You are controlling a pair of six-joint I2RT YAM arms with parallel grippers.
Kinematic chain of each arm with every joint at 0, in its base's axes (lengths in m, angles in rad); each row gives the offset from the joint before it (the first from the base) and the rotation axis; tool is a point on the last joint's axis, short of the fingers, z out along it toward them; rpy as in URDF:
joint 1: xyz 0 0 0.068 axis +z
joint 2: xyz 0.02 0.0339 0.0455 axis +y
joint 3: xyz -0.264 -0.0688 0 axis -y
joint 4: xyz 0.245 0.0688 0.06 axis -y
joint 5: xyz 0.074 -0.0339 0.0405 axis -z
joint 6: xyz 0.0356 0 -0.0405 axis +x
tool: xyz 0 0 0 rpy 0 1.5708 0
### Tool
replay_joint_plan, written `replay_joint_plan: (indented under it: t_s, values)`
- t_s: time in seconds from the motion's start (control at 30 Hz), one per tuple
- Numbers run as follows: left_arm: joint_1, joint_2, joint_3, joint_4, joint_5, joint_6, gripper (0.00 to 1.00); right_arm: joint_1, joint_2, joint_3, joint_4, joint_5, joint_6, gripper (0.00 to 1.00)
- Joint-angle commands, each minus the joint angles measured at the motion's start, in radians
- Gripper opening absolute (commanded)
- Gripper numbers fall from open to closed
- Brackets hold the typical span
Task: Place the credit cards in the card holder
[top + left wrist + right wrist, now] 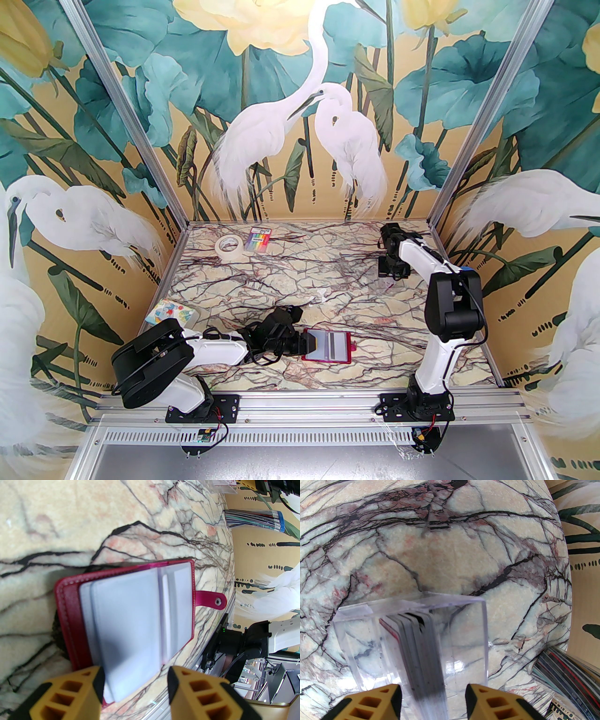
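Right pincer [433,702] hangs over the clear box [468,632] at about 2 o'clock on the table [281,290]. Its 2 yellow fingers are parted roughly halfway and closed on nothing, and the upright stack of cards [424,648] stands in the gap between them. Those cards look light, stiff and slick, packed face to face. I'd guess the hold wants to be a pinch across both faces at the top edge, and peeling off 1 alone will be fiddly. The box walls around the stack look thin and light, so to my eye the box could tip or ride up with a card.

Left pincer [135,688] sits at the 9 o'clock edge of the wallet [68,611], down at 6 o'clock on the table. Its fingers are likewise about half apart and grip nothing. 1 of them looks close against the red cover, but I can't tell if it presses. The wallet lies open, its pale plastic pages [131,620] slightly lifted and its snap tab [211,599] sticking out at 3 o'clock. It seems soft, floppy and liable to slide on the marble, so it likely needs pinning while a card goes in.

Further out are a tape roll [229,245] at 11 o'clock with a striped packet [260,239] just beside it, a patterned packet [171,311] at 9 o'clock, and a pack of pencils [557,667] at the box's 4 o'clock. All look to sit off the line from box to wallet.
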Motion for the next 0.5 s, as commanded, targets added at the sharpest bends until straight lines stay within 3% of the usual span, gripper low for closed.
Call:
replay_joint_plan:
  t_s: [0.0,0.47]
  values:
    - [0.005,0.018,-0.017,-0.006,-0.013,-0.003,0.50,-0.007,0.023,0.025,-0.007,0.031,-0.010,0.51]
    - [0.005,0.029,-0.008,-0.009,-0.006,-0.001,0.50,-0.007,0.024,0.042,-0.028,0.093,-0.017,0.50]
